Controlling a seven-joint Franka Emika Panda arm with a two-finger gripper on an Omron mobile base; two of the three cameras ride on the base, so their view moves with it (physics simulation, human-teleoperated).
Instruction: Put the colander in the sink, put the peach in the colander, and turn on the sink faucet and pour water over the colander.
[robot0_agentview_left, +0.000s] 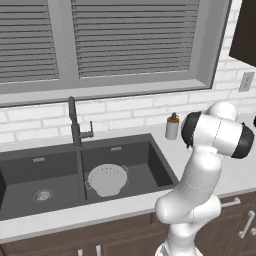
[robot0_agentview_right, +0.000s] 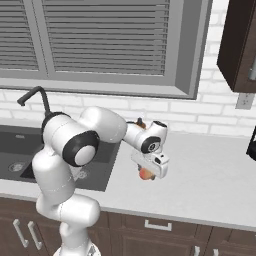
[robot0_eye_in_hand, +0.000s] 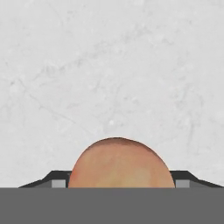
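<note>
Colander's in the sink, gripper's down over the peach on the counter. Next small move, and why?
Probably finish closing on the peach, then lift. In the hand view it sits between the two fingertips, one at each side, with bare counter beyond. The gripper is low over it, and the colander waits empty in the sink.
</note>
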